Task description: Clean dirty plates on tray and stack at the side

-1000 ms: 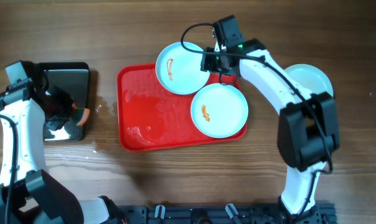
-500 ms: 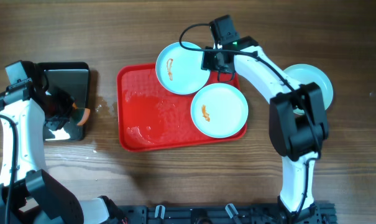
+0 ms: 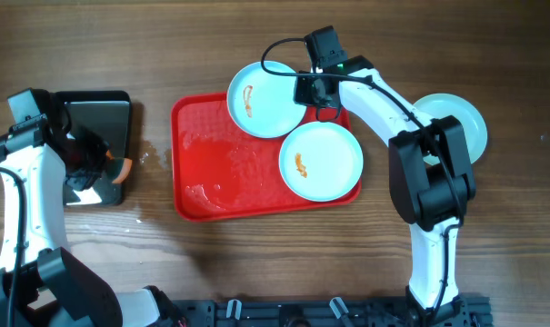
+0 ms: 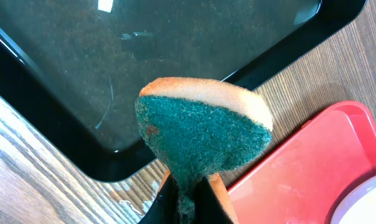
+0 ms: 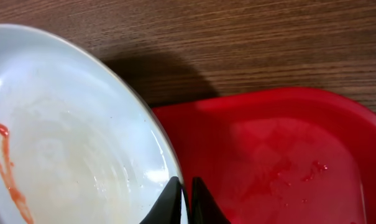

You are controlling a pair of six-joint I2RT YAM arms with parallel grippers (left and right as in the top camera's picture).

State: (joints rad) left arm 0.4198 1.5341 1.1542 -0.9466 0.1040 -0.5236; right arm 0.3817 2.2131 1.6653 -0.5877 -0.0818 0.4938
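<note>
Overhead, L to R: my left pincer (image 4: 186,198) grips the sponge (image 4: 203,127) by the black pan (image 3: 102,113); at the tray's (image 3: 202,173) far edge, the far plate (image 3: 261,104) lies left of my right pincer (image 5: 186,200), which seems clamped on its rim; right arm's nearer.

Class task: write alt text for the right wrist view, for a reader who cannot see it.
The right hand pinches the rim of a pale plate marked by an orange-red sauce smear. The plate's edge lies over the corner of a red tray, which sits on a wooden table.
</note>
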